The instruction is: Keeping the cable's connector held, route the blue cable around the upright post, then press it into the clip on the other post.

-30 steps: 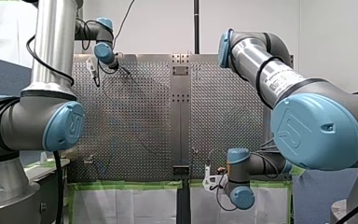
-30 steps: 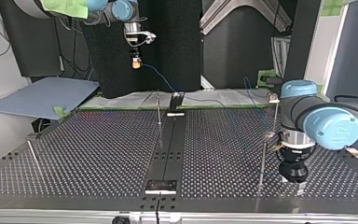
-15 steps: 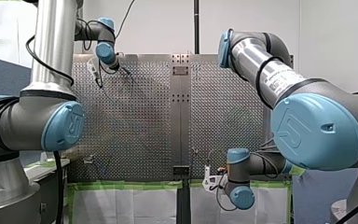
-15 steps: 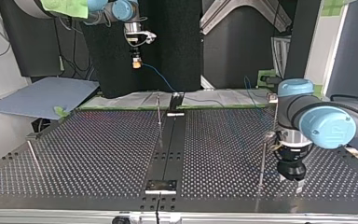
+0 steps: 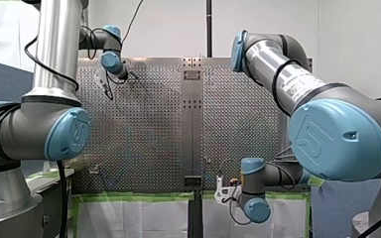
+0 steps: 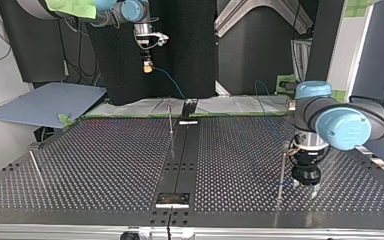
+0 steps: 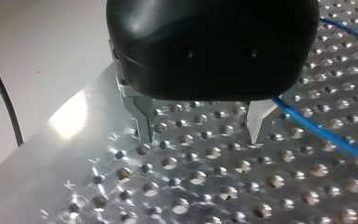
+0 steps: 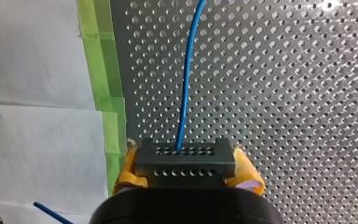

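Right gripper (image 8: 189, 169) clamps connector (image 8: 185, 157), blue cable (image 8: 187, 79) running straight ahead of it; left gripper (image 7: 203, 125), fingers (image 7: 142, 116) apart and empty, hovers low with the cable slanting just outside one finger.

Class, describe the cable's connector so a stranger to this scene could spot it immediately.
Start at the perforated metal table, then find my right gripper near its green-taped edge. Between its yellow pads sits the connector: a small dark block with rows of holes, the only thing the blue cable plugs into.
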`<state>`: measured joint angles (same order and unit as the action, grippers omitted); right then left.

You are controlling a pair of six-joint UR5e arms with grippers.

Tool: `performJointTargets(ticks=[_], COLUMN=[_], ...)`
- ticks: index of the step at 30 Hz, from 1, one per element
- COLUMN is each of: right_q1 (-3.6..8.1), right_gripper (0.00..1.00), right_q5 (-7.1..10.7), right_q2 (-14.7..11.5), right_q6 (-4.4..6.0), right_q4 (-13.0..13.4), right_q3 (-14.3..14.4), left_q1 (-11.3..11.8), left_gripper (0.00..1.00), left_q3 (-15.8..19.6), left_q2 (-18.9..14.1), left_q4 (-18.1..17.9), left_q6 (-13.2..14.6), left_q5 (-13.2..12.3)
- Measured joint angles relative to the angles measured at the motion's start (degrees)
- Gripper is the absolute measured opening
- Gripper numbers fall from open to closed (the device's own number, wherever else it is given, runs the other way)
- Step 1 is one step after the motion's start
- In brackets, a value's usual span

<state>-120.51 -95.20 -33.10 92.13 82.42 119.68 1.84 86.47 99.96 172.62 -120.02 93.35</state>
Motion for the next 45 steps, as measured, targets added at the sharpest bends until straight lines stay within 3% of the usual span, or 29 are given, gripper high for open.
performJointTargets(ticks=[16, 24, 45], right_q1=[-0.45, -0.56, -0.56], right_gripper=[0.0, 0.0, 0.0], right_q5=[0.0, 0.0, 0.0], right_q2=[0.0, 0.0, 0.0], right_q6=[-0.4, -0.6, -0.62], right_q4=[-0.3, -0.6, -0.6], right_q3=[0.0, 0.0, 0.0], left_q1=[0.6, 1.6, 1.4], left_gripper=[0.98, 0.98, 0.98], left_q3=[5.4, 5.9, 7.5], left_q2=[0.0, -1.0, -5.8], left_q4=[-0.6, -0.9, 0.0], left_q6=[-3.8, -5.5, -6.0], left_q5=[-1.8, -2.6, -3.1])
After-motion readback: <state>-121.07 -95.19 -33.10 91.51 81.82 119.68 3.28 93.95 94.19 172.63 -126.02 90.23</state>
